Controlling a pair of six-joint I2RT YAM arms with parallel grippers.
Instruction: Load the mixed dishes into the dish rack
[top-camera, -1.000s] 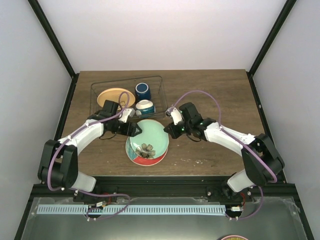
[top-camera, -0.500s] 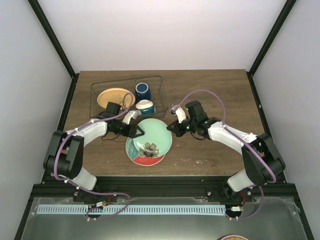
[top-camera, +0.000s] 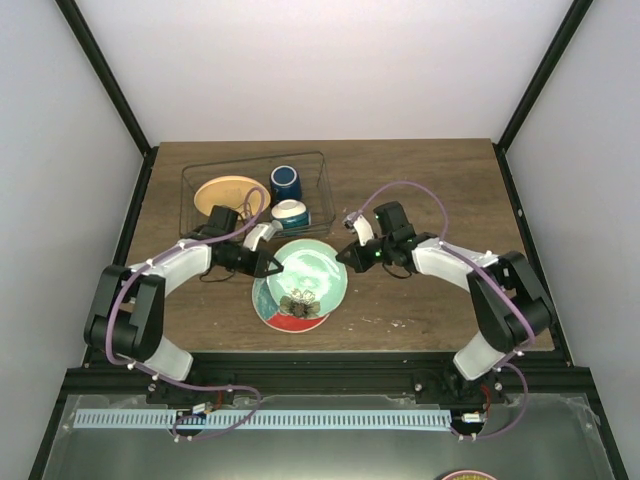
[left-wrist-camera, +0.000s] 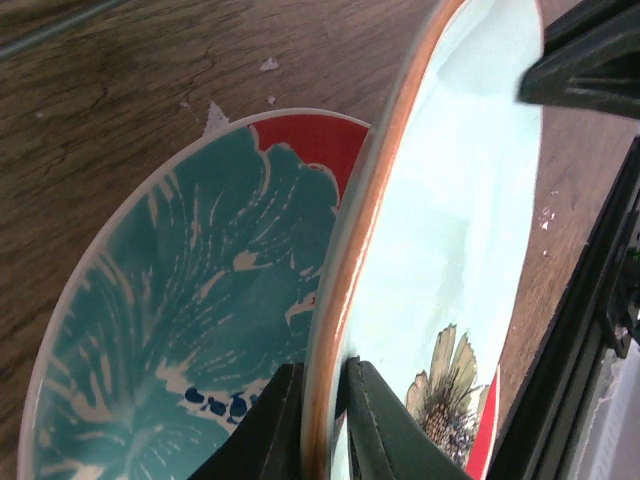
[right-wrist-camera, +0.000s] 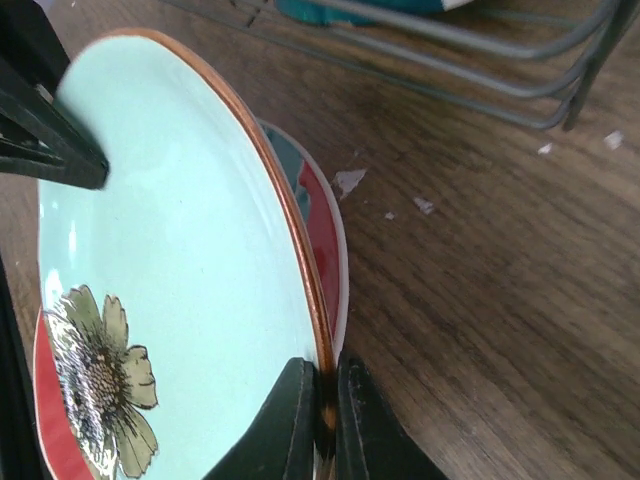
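The mint-green plate (top-camera: 312, 266), with a brown-orange rim and a flower mark, hangs tilted above the table between both arms. My left gripper (top-camera: 271, 266) is shut on its left rim; in the left wrist view the gripper (left-wrist-camera: 325, 372) pinches that rim of the plate (left-wrist-camera: 470, 200). My right gripper (top-camera: 346, 258) is shut on the opposite rim, and the right wrist view shows the gripper (right-wrist-camera: 325, 372) clamped on the plate (right-wrist-camera: 170, 200). The wire dish rack (top-camera: 200, 172) at the back left holds the orange-yellow plate (top-camera: 225, 193), the dark blue mug (top-camera: 286, 182) and the white-and-teal bowl (top-camera: 290, 213).
A second plate (top-camera: 272, 303), teal and red with a white rim, lies flat on the wood directly under the lifted one; its teal face (left-wrist-camera: 180, 300) fills the left wrist view. The rack's grey wires (right-wrist-camera: 450, 40) run close behind the right gripper.
My left gripper has closed onto the mint-green plate's left rim. The plate has sunk and shifted a little to the right, uncovering more of the teal-and-red plate beneath. The right gripper stayed shut.
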